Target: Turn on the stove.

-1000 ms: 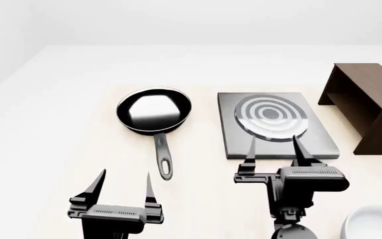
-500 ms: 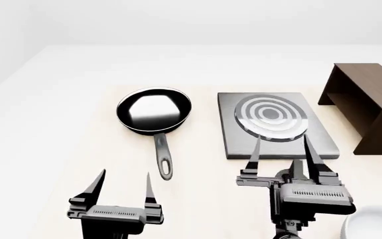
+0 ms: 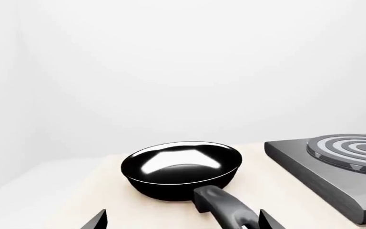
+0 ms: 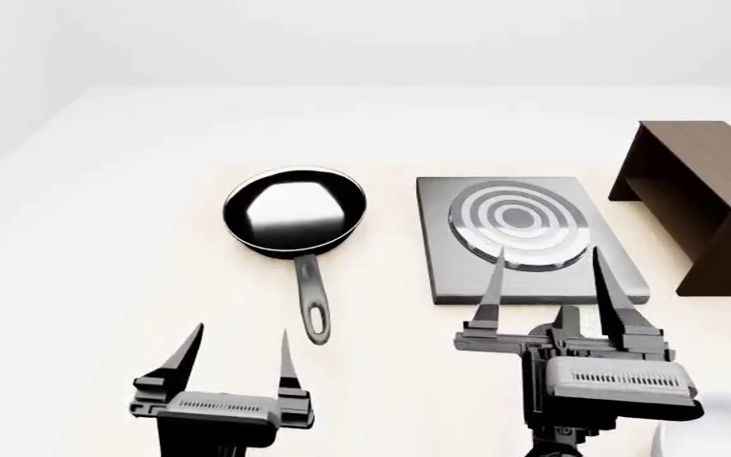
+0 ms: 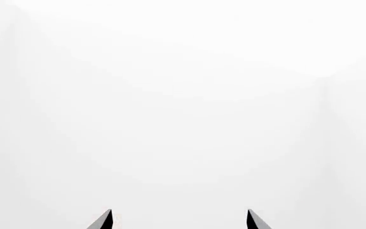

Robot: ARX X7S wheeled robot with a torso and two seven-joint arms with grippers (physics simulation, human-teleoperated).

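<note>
We see the stove (image 4: 524, 238) at the right middle of the head view, flat on the counter (image 4: 125, 190), with our right tool (image 4: 547, 276) open wide just below it and hiding small bits of its near edge, so we cannot see the knob clearly. Our left tool (image 4: 239, 354) is open wide too, low on the left, holding nothing. We think we could miss the knob or bump the pan (image 4: 294, 211) to its left.

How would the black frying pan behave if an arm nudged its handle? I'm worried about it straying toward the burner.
The frying pan looks rigid with a flat base, so it would probably slide or pivot rather than tip. Its long handle gives leverage, so a sideways nudge likely swings the bowl. The glossy finish suggests a slippery grip.
</note>
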